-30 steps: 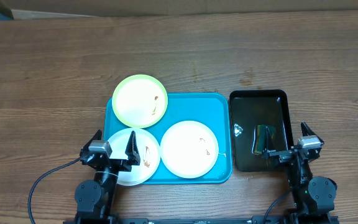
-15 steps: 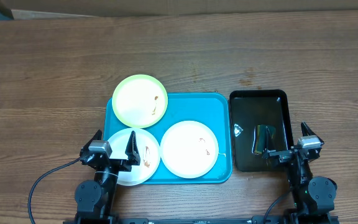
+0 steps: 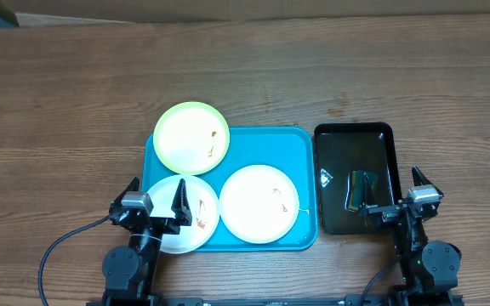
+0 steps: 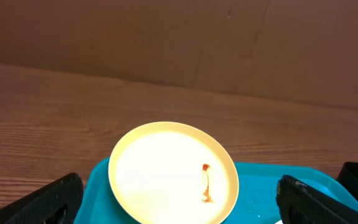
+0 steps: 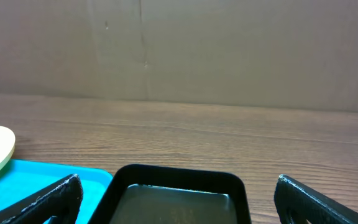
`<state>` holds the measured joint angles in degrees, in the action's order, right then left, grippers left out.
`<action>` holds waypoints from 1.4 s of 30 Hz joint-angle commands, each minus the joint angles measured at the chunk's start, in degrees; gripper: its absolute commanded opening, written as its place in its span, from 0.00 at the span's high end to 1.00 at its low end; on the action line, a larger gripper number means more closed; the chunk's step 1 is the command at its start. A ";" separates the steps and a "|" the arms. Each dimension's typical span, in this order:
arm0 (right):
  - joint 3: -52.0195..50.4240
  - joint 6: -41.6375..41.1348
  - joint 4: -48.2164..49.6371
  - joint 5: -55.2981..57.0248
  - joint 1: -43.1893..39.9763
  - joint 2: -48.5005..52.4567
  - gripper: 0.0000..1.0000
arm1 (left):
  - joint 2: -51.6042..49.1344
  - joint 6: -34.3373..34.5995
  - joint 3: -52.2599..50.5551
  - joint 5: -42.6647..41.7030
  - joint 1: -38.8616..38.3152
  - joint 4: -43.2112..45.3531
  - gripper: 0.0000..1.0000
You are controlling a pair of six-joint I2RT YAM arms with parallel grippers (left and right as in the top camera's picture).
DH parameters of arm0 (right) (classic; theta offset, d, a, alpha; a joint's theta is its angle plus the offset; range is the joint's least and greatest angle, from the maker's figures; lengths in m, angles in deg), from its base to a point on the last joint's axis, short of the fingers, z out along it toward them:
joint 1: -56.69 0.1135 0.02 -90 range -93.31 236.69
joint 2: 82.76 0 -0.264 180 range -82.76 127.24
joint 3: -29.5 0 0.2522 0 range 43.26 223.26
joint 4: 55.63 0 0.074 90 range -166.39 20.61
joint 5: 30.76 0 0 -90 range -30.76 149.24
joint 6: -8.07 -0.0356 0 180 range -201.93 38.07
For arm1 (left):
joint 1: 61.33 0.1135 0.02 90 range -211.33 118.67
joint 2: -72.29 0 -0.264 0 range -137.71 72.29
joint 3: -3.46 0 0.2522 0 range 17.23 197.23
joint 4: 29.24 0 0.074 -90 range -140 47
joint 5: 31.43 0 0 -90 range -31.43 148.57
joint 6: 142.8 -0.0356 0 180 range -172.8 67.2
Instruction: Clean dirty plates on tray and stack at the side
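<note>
Nothing moved: left end effector (image 3: 154, 201) and right end effector (image 3: 395, 197) gape empty.

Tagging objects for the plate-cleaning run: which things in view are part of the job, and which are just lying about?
Job:
- lime-green plate, overhanging the tray's far-left corner
- left white plate
- centre white plate
- turquoise tray
- green-and-yellow sponge in the black tray

Lying about:
- black tray
</note>
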<state>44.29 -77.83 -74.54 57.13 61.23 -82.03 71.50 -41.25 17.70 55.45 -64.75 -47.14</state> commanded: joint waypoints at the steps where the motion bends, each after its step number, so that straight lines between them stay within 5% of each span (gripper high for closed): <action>1: -0.57 0.24 0.33 0.57 0.22 -0.55 0.00 | 0.44 -1.29 -0.20 0.57 -0.37 -0.15 0.00; 15: -0.57 0.24 0.33 0.57 0.22 -0.55 0.00 | 0.44 -1.25 -0.20 2.34 -0.35 1.60 0.00; 24: -0.57 0.24 0.33 0.57 0.22 -0.55 0.00 | 0.44 0.90 2.47 -7.13 -0.37 1.38 0.00; 30: -0.57 0.24 0.33 0.55 0.22 -0.55 0.00 | -4.35 -0.04 19.50 -11.10 -0.37 -17.35 0.00; 36: -0.57 0.24 0.33 0.57 0.22 -0.55 0.00 | -24.30 -4.37 47.06 -19.89 -0.37 -38.56 0.00; 42: -0.57 0.24 0.33 0.57 0.22 -0.55 0.00 | -52.35 -7.32 79.80 -20.15 -0.37 -76.98 0.00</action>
<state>44.29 -77.79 -74.54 57.15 61.23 -82.03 29.51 -45.69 87.38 37.33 -64.75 -117.09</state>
